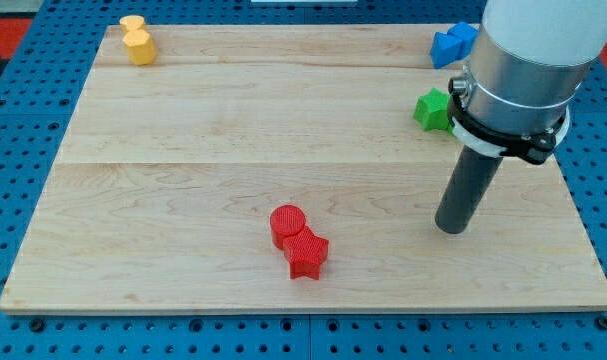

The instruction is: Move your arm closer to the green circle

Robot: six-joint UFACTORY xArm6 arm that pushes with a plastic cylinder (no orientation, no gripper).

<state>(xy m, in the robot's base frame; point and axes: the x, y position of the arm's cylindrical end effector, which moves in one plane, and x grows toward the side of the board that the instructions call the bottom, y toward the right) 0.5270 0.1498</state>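
My tip [451, 228] rests on the wooden board [233, 160] at the view's right. A green block [432, 109] lies above it toward the view's top, just left of the arm's grey body [528, 60]. It looks star-like. No green circle shows in the view; it may be hidden behind the arm. The tip touches no block.
A red circle [287, 224] touches a red star [309, 254] at bottom centre, left of the tip. Two yellow blocks [137, 42] sit at the top left corner. Blue blocks [451, 44] sit at the top right, partly behind the arm.
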